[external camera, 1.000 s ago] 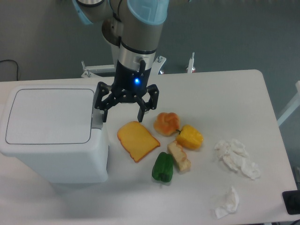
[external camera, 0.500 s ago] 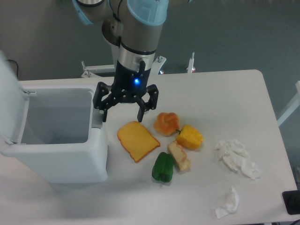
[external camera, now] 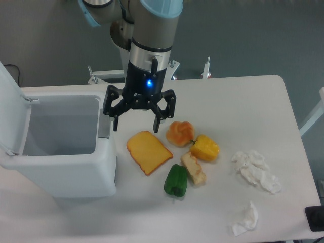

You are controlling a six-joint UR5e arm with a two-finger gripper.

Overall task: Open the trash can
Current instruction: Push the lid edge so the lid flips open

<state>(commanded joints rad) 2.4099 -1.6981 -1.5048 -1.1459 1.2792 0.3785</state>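
The bin (external camera: 66, 172) is white with a grey tab (external camera: 104, 129). The gripper (external camera: 135, 125) is black with a blue light. On the white table (external camera: 243, 101) lie an orange-yellow slice (external camera: 148, 151), an orange bun (external camera: 179, 132), a yellow pepper (external camera: 205, 148), a green pepper (external camera: 175, 180), a tan piece (external camera: 194, 168), perhaps bread, and white tissues (external camera: 255, 169).

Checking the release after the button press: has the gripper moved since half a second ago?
Yes. The open gripper has shifted slightly right, away from the trash can's grey tab, judged against the toast slice.
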